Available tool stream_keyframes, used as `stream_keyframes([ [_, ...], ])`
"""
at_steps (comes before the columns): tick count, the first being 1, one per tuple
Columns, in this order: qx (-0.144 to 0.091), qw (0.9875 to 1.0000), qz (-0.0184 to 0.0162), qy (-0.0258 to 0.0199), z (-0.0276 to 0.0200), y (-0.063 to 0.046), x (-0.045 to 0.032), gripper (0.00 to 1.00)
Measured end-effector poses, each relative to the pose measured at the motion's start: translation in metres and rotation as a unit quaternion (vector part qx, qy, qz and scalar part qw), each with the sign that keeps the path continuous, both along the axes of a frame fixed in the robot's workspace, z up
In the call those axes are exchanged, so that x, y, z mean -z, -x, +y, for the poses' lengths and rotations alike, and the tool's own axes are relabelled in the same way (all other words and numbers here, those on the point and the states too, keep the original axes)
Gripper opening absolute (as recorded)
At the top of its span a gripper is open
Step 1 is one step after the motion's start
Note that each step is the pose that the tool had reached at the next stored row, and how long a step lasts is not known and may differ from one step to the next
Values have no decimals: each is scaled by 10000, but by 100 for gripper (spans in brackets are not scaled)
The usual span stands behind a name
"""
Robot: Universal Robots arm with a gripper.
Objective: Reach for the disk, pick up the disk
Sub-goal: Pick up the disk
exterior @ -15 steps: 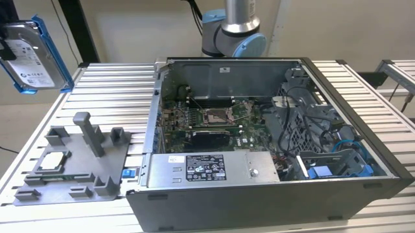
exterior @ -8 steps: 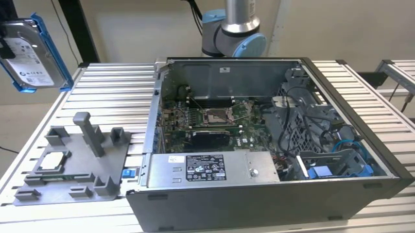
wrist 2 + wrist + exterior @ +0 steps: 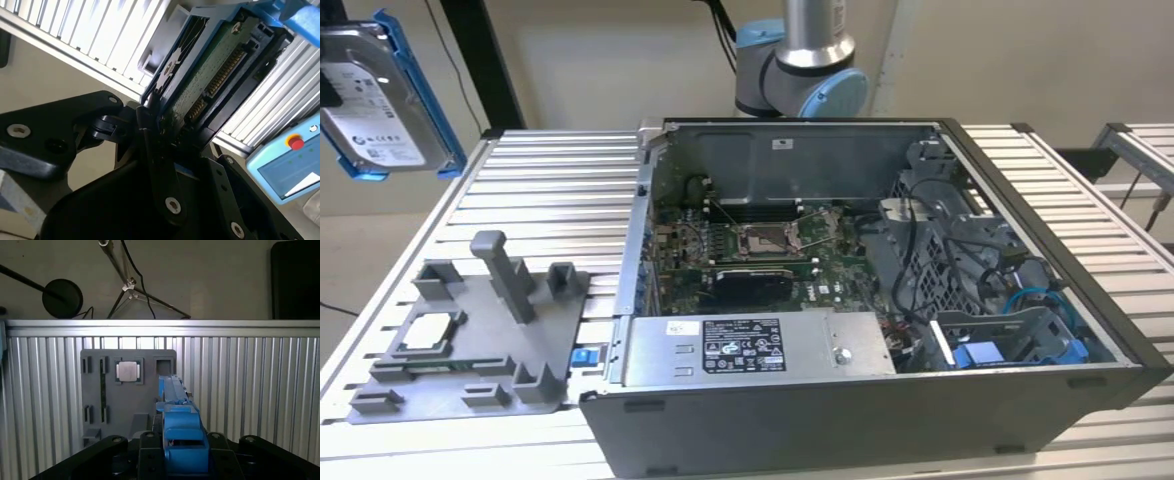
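**Q:** Which are the large bodies, in order?
**A:** A slatted metal table (image 3: 547, 180). On it stands an open computer case (image 3: 854, 430) with its boards exposed. The arm (image 3: 807, 60) rises behind the case. A grey fixture plate (image 3: 480, 345) lies on the table beside the case, at the exterior view's left.

**Q:** Where is the disk?
**A:** The disk (image 3: 380, 95) hangs clear of the table, high at the exterior view's left, with its label toward the camera and blue rails along its edges. The first wrist view shows it edge-on, with the plate behind it.

**Q:** And the gripper?
**A:** The gripper (image 3: 172, 132) is clamped on the disk. In the second wrist view a black finger (image 3: 152, 145) presses on its edge, beside the green circuit side.

**Q:** The smallest item?
**A:** A square silver chip (image 3: 427, 330), seated in a recess of the plate.
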State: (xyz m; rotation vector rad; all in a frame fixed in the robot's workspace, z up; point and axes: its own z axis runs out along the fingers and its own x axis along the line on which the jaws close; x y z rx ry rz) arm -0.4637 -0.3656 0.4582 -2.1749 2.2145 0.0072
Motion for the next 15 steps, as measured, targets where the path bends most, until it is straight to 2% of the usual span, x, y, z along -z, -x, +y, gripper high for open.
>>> stream_keyframes([
  [5,0,10000,1,0,0,0,-166,0],
  [10,0,10000,2,0,0,-1,-295,0],
  [12,0,10000,2,0,0,0,-324,0],
  [15,0,10000,1,-4,0,-1,-325,0],
])
